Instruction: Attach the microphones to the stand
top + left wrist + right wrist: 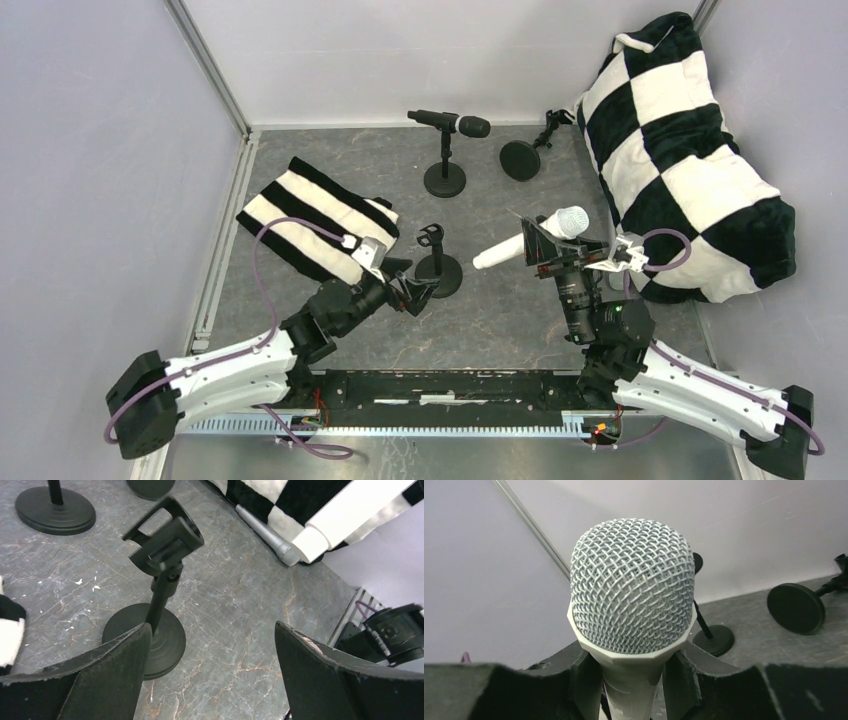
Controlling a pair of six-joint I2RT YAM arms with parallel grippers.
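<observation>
Fingers (pixel 584 677) of the right gripper (pixel 631 675) clamp the white microphone (pixel 631 585) at its neck, just under the mesh head. They hold it above the table (pixel 500 315), right of centre, with the head toward the checkered pillow (pixel 690 170) at the right edge and the tail toward the middle.

The left gripper (pixel 210 680) stands wide open with nothing between its pads, just on the near side of the empty stand (pixel 438 268). The stand's clip (pixel 165 540) tilts upward and is vacant.

From where I stand, the job now looks to be seating the white handle in this clip. It would go best if the left fingers closed on the post below the clip, since a sideways push could tip so light a stand. Another stand (pixel 520 160) already lies on its side near the far edge. The right arm should line the tail up with the clip's channel and slide it in along that axis, not press across it.

The black microphone (pixel 450 122) already sits in its stand by the far edge. The silver-grey microphone (pixel 265 532) lies on the table against the pillow.
</observation>
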